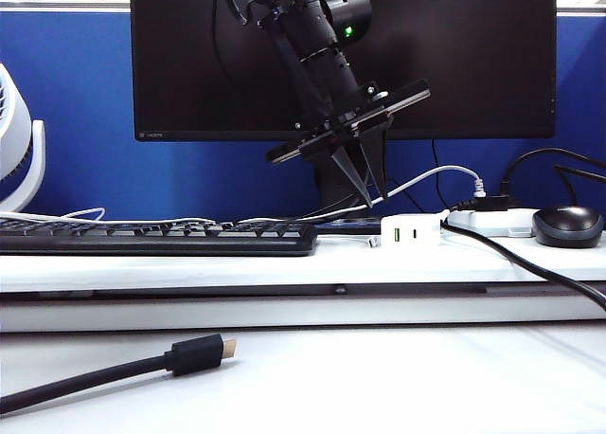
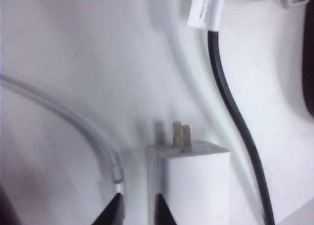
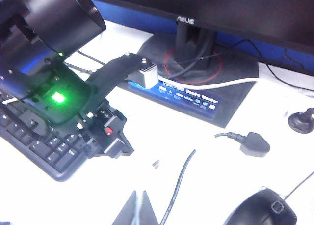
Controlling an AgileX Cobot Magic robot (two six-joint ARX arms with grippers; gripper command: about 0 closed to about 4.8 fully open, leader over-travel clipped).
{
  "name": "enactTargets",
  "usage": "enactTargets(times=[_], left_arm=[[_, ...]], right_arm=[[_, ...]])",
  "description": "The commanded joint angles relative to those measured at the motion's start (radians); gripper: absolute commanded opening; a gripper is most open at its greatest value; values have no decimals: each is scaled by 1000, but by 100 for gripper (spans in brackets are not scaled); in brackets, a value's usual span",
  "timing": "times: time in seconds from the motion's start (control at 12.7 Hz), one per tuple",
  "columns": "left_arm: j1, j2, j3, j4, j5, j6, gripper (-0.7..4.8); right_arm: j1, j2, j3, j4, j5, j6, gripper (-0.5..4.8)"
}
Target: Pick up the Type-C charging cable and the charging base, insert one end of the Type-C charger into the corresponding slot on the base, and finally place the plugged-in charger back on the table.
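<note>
- Monitor (image 1: 473,55): large dark screen at the rear, on a black stand (image 3: 194,41) with a flat dark base plate (image 3: 216,99).
- Keyboard (image 1: 156,237): black, lying along the raised shelf, left of centre.
- Mouse (image 1: 567,226): black, at the right end of the shelf.
- Power strip (image 1: 497,222): flat, white, just beside the mouse, with a black plug (image 1: 485,204) seated in it.
- Black cable (image 1: 95,375): thick, ending in a gold-tipped plug (image 1: 228,347), lying on the lower surface in front.
- Fan (image 1: 17,140): white, at the left edge, partly cut off.
- Partition (image 1: 76,112): blue panel behind everything.
</note>
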Motion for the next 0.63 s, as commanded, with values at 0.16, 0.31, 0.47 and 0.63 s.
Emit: enactTargets(times=[0.16,0.31,0.47,0.63], left_arm=[[-2,0,5,-14,-3,19,95],[-2,1,5,-14,-3,19,95],[-3,9,5,-27,-3,19,95],[-12,19,5,-64,-1,20,124]], right_arm=[[3,-1,3,-101,-6,-117,-1],[3,3,3,-130,-7,-130,-1],[6,3,3,-123,-7,-129,-1],[26,3,3,-122,-6,-130,-1]])
